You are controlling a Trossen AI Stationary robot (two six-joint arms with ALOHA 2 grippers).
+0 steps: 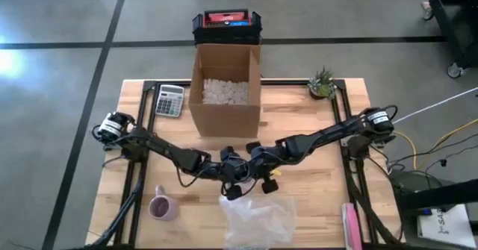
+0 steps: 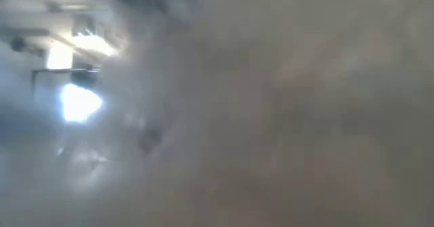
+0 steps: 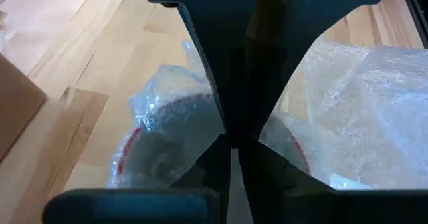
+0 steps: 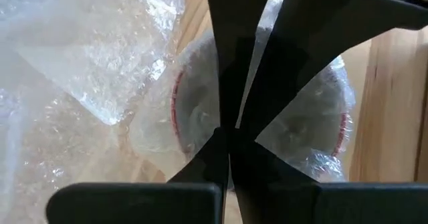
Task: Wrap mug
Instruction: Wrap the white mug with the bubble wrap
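Both claws meet mid-table. Left gripper (image 1: 233,192) fingers pressed together, right gripper (image 1: 267,184) likewise, with the bubble wrap (image 1: 258,219) just below them. Pink mug (image 1: 162,207) stands unwrapped, well left of both.

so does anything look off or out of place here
Yes: the low view is blanked out by something hazy pressed close against it, likely the clear bubble wrap sheet at the table's front edge. Also, the pink ceramic mug sits bare, apart from the wrap, while both tools meet above the wrap's far edge.
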